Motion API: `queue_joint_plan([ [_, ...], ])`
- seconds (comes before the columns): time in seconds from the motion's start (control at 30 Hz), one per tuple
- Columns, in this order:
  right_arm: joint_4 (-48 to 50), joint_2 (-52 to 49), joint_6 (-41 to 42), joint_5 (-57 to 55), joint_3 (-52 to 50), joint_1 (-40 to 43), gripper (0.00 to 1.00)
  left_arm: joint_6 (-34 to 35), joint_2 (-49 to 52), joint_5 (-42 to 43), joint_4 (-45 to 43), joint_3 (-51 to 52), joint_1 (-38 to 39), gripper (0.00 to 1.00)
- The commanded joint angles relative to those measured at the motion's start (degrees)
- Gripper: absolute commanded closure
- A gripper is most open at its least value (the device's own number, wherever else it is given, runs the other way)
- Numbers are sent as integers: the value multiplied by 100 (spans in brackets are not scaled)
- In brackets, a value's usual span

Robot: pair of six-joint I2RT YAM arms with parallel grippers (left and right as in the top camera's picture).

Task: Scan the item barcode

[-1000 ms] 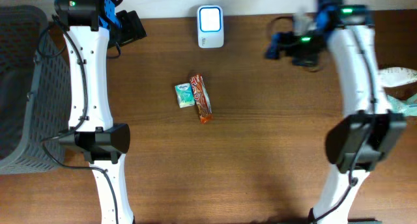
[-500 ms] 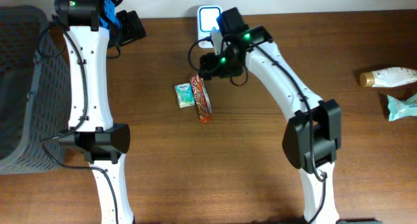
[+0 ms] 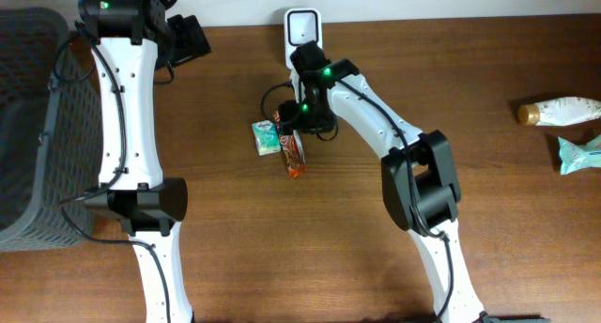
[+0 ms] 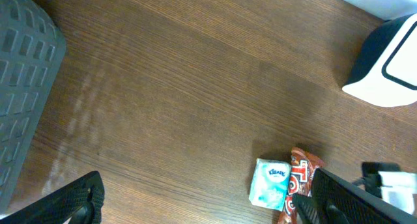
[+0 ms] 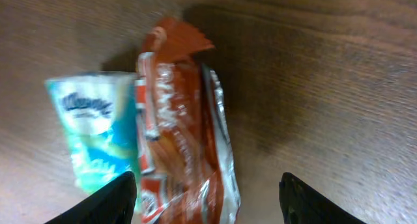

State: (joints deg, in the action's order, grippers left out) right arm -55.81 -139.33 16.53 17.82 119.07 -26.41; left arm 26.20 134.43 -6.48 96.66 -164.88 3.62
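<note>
Evidently nothing is scanned yet: the snack packet [image 5: 186, 133] lies flat on the worktop [image 3: 470, 173], short of the scanner [image 3: 302, 27]. The right hand [image 5: 212, 198] hovers over it, fingers spread, seemingly not gripping. The left hand [image 4: 212, 201] is released and idle.

From overhead my right arm [image 3: 368, 102] hides the end of the red snack packet [image 3: 295, 156] that faces the far edge of the desk [image 3: 488, 220]. My right wrist view is blurred: the packet's print is unreadable, its lower end cut off.
</note>
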Motion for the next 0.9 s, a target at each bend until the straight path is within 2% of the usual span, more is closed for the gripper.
queue_joint_plan([
  [0.0, 42, -105, 55, -26, -4, -33, 32, -11, -31, -66, 7, -17, -4, 1],
  [0.37, 144, -433, 501, 57, -4, -70, 33, -13, -28, -66, 7, -17, -4, 1],
  [0.4, 144, -444, 498, 101, -4, -90, 36, -13, -31, -63, 7, -17, -4, 1],
  [0.53, 166, -450, 503, 103, 9, -133, 73, -11, -31, -66, 7, -17, -4, 1],
  [0.6, 116, -437, 503, 122, 46, -118, 96, -11, -31, -66, 7, -17, -4, 1],
  [0.87, -1298, -125, 317, -114, 1394, 374, 96, -11, -31, -66, 7, -17, -4, 1],
])
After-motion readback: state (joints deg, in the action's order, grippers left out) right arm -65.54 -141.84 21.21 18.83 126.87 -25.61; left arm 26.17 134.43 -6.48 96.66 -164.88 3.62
